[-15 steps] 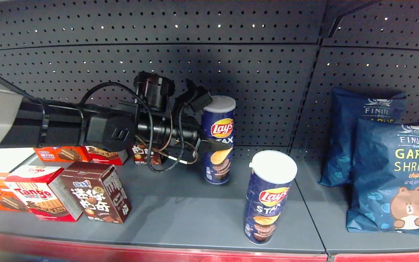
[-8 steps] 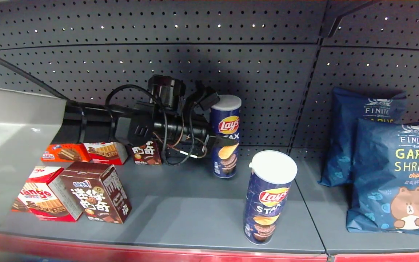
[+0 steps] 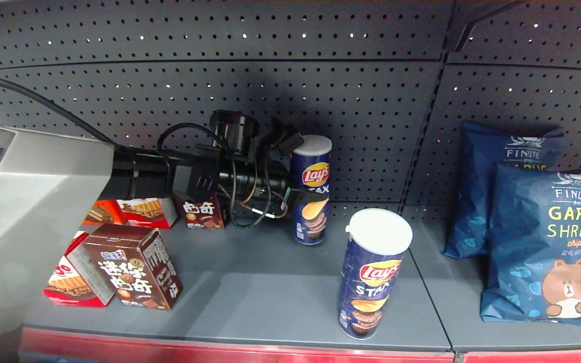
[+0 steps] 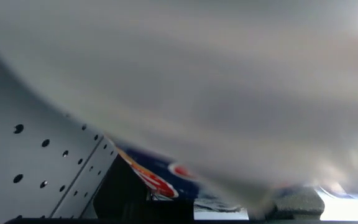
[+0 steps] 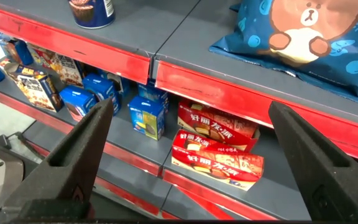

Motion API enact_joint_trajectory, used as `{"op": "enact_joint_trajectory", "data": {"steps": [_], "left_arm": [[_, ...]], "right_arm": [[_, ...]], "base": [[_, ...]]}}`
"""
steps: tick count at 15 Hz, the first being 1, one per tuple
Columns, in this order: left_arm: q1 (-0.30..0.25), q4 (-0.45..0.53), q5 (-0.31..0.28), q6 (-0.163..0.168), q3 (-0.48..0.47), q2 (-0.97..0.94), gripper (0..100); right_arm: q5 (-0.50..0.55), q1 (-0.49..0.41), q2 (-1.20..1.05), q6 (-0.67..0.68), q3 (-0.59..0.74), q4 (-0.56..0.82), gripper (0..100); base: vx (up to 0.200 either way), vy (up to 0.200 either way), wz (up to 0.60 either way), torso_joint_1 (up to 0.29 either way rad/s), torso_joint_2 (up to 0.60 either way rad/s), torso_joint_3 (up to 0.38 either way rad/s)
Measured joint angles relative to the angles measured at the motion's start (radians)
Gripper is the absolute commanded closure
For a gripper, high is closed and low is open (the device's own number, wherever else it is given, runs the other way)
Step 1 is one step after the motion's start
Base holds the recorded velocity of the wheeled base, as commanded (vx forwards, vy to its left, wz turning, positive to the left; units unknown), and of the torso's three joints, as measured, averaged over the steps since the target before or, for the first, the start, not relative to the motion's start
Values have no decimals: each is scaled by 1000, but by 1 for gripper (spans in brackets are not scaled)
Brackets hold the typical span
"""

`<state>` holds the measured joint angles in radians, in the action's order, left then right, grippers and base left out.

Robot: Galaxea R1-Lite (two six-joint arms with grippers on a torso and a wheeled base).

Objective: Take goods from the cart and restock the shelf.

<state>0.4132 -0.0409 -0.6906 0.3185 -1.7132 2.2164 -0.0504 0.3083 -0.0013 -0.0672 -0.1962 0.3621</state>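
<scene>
Blue chips can [image 3: 311, 189] is upright behind and left of the front can [image 3: 373, 272], near the pegboard [image 3: 371, 126], clamped between the fingers of the left gripper [image 3: 298, 195]; the right gripper [image 5: 190, 115] has its fingers spread wide.

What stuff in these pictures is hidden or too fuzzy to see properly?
- Left wrist view: a grey blur up close covers most of the held chip can.
- Head view: the left gripper has its far finger behind that can.
- Head view: the left arm covers part of the wafer box.
- Right wrist view: the front can is cut off by the edge.
</scene>
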Motion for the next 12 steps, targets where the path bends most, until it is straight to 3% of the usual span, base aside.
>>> {"op": "enact_joint_trajectory", "data": {"steps": [12], "left_arm": [[6, -1, 0, 0, -49, 56, 100]], "right_arm": [[0, 0, 0, 5, 0, -1, 0]], "base": [[0, 0, 0, 0, 0, 0]]}}
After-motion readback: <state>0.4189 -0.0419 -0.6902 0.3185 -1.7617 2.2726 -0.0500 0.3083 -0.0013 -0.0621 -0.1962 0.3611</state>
